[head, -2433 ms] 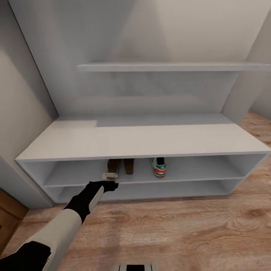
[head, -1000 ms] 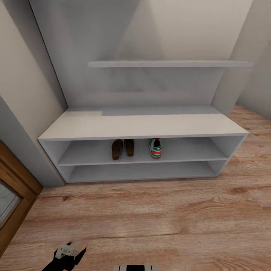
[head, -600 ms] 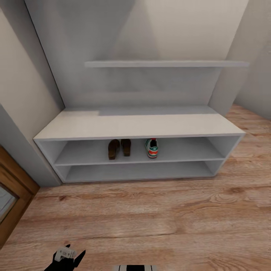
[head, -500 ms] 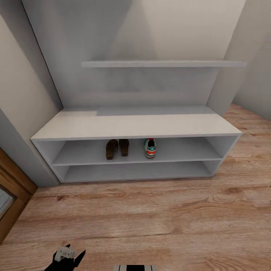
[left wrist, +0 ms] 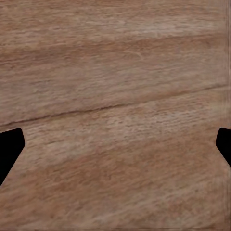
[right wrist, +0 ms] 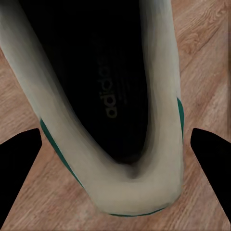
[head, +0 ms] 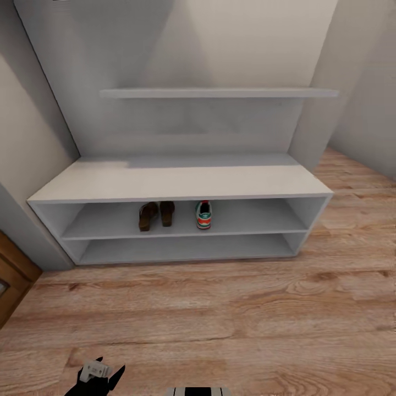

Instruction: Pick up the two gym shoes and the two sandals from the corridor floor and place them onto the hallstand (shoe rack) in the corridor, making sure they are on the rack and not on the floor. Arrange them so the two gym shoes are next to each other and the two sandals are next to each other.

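White gym shoe [right wrist: 144,183] centred between the right gripper [right wrist: 115,144] fingers.
Jaws partly closed on the heel, apparently clamping; shoe's long axis runs straight ahead. Left gripper [left wrist: 115,144] gapes, empty.

Shoe rack [head: 176,182] at 12 o'clock against wall. Upper open shelf: two brown sandals [head: 153,214] side by side, one sneaker [head: 203,215] just beside them toward 3 o'clock, apart. Wood floor [head: 220,308] in front. Left pincer [head: 94,372] at 7 o'clock, low edge.
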